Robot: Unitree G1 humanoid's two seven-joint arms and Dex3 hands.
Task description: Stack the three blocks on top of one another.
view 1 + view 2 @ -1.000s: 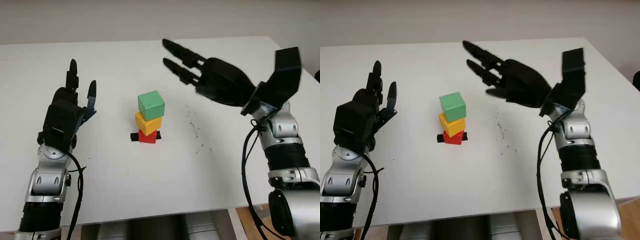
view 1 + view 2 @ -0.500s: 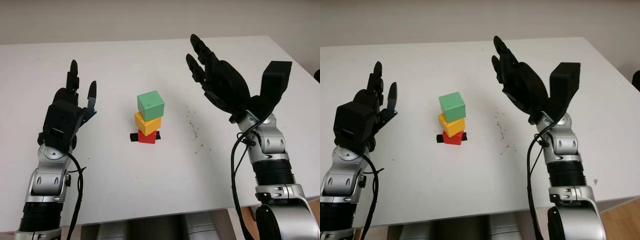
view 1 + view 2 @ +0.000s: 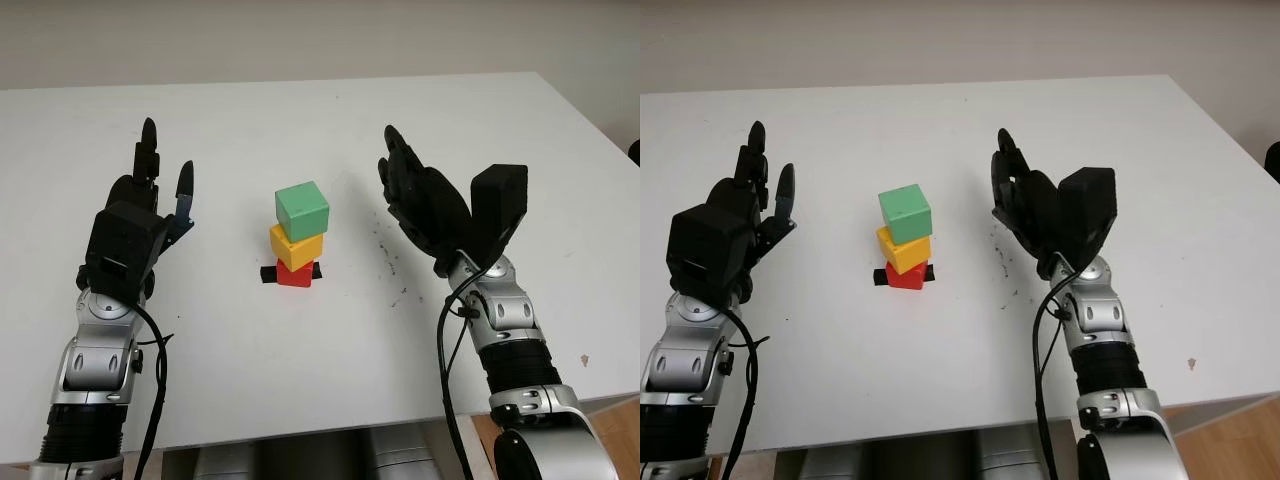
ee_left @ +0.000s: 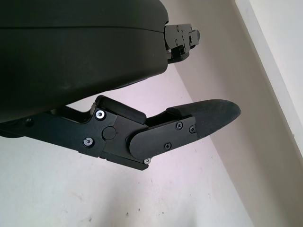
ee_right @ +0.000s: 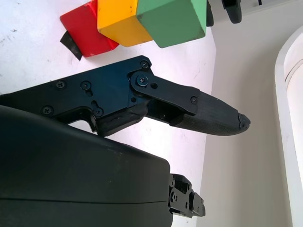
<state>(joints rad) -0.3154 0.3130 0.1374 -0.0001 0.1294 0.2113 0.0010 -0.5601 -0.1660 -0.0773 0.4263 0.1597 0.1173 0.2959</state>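
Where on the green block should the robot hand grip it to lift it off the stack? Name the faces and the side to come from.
Grip the green block by its two opposite vertical side faces, coming from above. It sits on top of the yellow block, twisted out of line with it, so its sides are free and a straight lift should leave the yellow and red block standing. The open right robot hand is beside the stack and seems well placed.

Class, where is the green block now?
The green block tops the stack at table centre, on the yellow block, between the open left hand and open right hand.

Both head eyes look down at one table point(image 3: 300, 400); wrist cameras hug their hands.
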